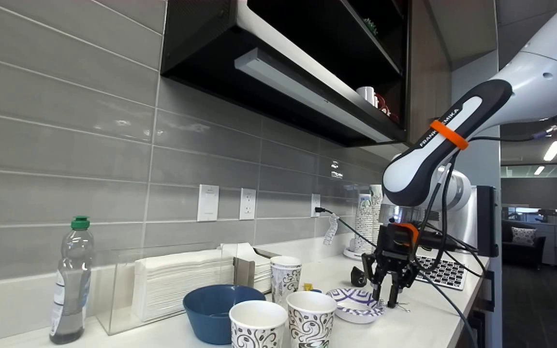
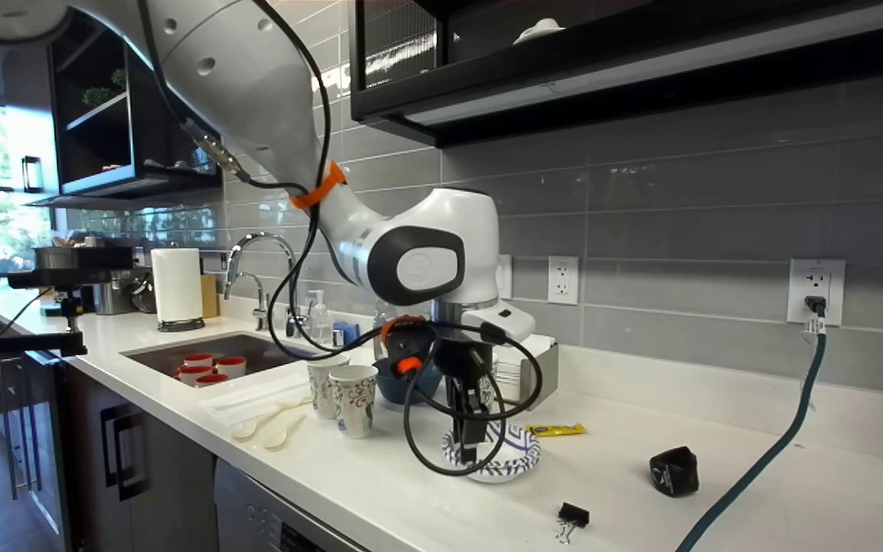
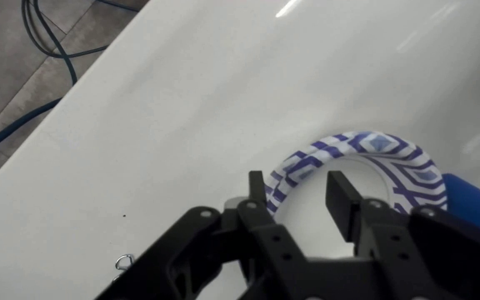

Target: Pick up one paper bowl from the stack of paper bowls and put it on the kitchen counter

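Observation:
The stack of paper bowls [image 1: 347, 295], white with a dark blue-purple pattern, sits low on the white kitchen counter [image 1: 426, 321]. It also shows in an exterior view [image 2: 520, 445] and the wrist view [image 3: 417, 166], where doubled rims show nested bowls. The top paper bowl [image 3: 373, 141] is upright. My gripper [image 1: 385, 300] is open at the stack's edge, with nothing clamped. In the wrist view, its fingers [image 3: 295, 183] are apart, one just outside the rim and one over the bowl's inside. The near part of the stack is hidden behind the gripper. Whether the fingers touch the rim is unclear.
A plain blue bowl [image 1: 211, 309] and patterned paper cups [image 1: 311, 319] stand beside the stack. A yellow packet [image 2: 556, 430], a binder clip [image 2: 573, 515] and a black object [image 2: 674, 471] lie nearby. A teal cable [image 2: 775, 452] crosses the counter. A napkin holder [image 1: 182, 285] stands by the wall.

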